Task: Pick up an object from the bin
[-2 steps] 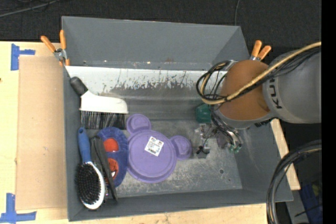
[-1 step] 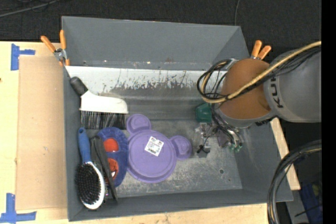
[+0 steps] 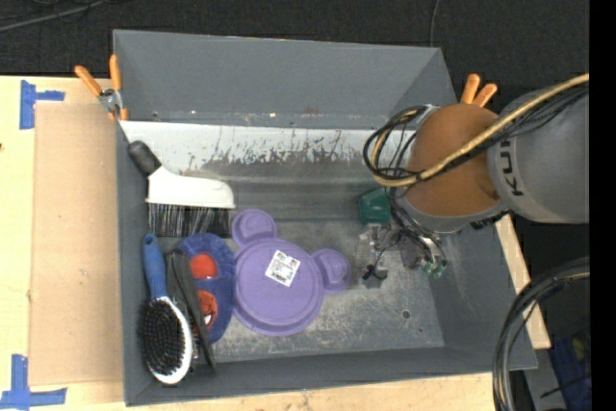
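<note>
Hairbrush (image 3: 162, 332) with a blue handle and an oval black bristle pad lies at the bin's (image 3: 279, 91) lower left corner, handle pointing away from the camera. Just right of it, a slim black comb-like item (image 3: 190, 308) rests against a blue fuzzy object (image 3: 217, 250), which carries a red-orange piece (image 3: 201, 267). Behind these, a white-backed hand brush (image 3: 191, 192) with dark bristles lies along the left side, its black handle toward the far corner. At centre sits a purple lid (image 3: 260, 303) shaped as a round face with 2 ears, bearing 1 white sticker; its left edge touches the blue fuzzy object. Right of the lid's right ear, the end effector (image 3: 373, 274) is low over bare bin floor, near that ear. Whether it is spread or pressed together cannot be told. A teal object (image 3: 373, 204) lies just behind it. Above is the wrist's orange cover (image 3: 448, 164), looped with cables (image 3: 390, 149).
</note>
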You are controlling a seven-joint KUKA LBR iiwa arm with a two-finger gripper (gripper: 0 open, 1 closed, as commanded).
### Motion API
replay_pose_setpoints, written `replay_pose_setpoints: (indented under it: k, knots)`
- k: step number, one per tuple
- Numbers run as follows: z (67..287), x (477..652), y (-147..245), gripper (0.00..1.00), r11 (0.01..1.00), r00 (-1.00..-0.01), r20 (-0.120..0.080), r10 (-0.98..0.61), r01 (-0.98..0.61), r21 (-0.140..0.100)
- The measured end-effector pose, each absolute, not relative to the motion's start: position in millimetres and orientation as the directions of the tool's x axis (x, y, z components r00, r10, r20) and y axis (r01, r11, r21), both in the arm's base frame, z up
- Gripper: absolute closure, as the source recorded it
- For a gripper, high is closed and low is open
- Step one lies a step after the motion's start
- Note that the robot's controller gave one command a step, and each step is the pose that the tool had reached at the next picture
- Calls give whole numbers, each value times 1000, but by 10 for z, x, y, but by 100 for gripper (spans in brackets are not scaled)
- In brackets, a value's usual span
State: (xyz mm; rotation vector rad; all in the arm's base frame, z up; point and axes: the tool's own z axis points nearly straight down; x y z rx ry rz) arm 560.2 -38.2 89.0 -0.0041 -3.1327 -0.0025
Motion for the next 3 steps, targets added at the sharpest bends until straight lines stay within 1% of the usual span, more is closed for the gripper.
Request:
replay_pose_setpoints:
  k: [1, 2, 3]
  knots:
    - [1086, 5599, -381, 100, 1000, -1000, 10, 3, 3, 2]
    - [1411, 5596, -378, 100, 1000, -1000, 13, 4, 4, 2]
    - [1784, 5592, -376, 100, 1000, -1000, 15, 5, 5, 2]
